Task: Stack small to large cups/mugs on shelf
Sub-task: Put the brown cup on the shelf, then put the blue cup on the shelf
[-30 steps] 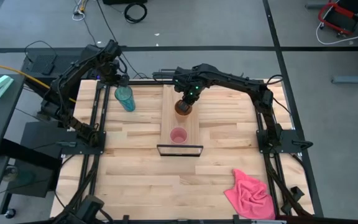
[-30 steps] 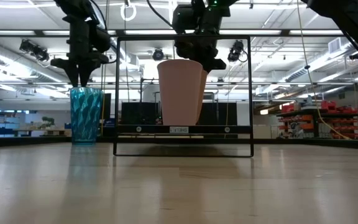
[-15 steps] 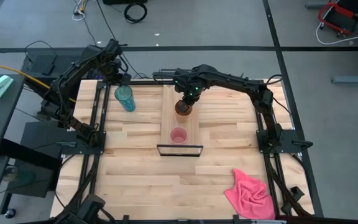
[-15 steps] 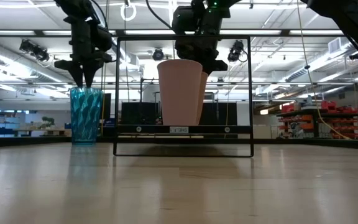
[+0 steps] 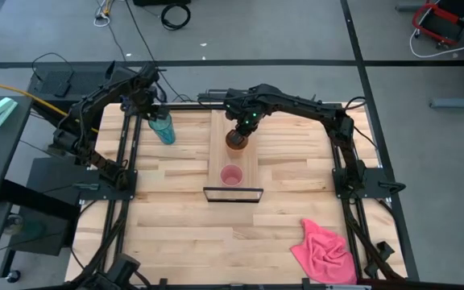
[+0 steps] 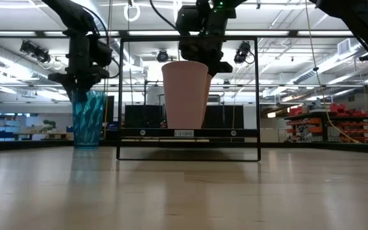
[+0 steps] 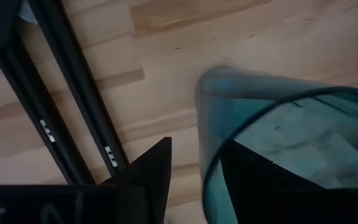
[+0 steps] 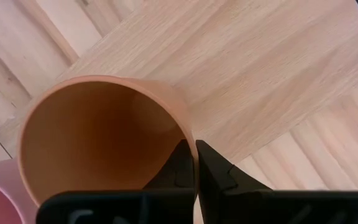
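The teal tumbler (image 5: pixel 164 130) stands upright on the tabletop at the far left. My left gripper (image 7: pixel 197 155) is open at its rim (image 7: pixel 205 118). One finger is outside the wall and one inside, and a gap shows beside the outer finger (image 7: pixel 151 171). The orange-brown cup (image 5: pixel 236 142) is on the light-wood shelf plank (image 5: pixel 248 165), with my right gripper (image 5: pixel 241 129) shut on it. The pink cup (image 5: pixel 231 176) stands on the plank nearer its black frame (image 5: pixel 234 194). My right gripper pinches the orange-brown cup's wall at the rim (image 8: pixel 185 134), one finger inside the cup and one outside. The fingers come from above, pointing down. The cup is upright. The pink cup (image 6: pixel 184 94) hides its base in the low view.
A pink cloth (image 5: pixel 325 251) lies at the near right of the tabletop. The shelf's black frame (image 6: pixel 188 96) rises around the cups in the low view. A black rail (image 7: pixel 73 106) of the table frame runs close beside the tumbler.
My left gripper has gone down from above the teal tumbler to its rim, so one finger now stands inside the tumbler and one outside. The tumbler has stayed in place.
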Robot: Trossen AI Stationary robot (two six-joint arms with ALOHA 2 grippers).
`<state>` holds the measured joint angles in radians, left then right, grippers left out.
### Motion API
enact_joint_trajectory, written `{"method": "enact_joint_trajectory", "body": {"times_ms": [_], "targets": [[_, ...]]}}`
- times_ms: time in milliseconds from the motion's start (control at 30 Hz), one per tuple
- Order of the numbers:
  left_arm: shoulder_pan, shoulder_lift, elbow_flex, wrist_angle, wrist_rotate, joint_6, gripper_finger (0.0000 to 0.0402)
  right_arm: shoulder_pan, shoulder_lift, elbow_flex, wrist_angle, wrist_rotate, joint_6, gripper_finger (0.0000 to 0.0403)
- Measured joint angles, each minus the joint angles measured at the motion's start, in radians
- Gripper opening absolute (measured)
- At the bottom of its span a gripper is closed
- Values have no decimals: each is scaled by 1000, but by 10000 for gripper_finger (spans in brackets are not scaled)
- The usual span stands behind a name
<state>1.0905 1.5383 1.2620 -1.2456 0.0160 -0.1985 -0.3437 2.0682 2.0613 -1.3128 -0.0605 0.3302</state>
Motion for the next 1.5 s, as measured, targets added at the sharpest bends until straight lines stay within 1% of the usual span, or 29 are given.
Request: {"method": "enact_joint_trajectory", "body": {"times_ms": [200, 400, 500, 600, 833, 1133, 1500], "targets": [[-1, 0, 13, 19, 2, -4, 132, 0, 0, 0, -14, -8, 7, 8], [0, 0, 20, 19, 6, -7, 107, 1, 0, 0, 3, -70, 7, 48], [-1, 0, 20, 20, 7, -7, 96, 8, 0, 0, 3, -53, 7, 59], [-1, 0, 20, 20, 7, -7, 88, 10, 0, 0, 10, -15, 11, 60], [0, 0, 20, 19, 7, -21, 75, 5, 0, 0, 11, -15, 6, 62], [0, 0, 21, 20, 8, -25, 70, 5, 0, 0, 10, -22, 7, 73], [0, 0, 21, 30, 8, -25, 36, 3, -12, 8, -3, -23, 1, 76]]}}
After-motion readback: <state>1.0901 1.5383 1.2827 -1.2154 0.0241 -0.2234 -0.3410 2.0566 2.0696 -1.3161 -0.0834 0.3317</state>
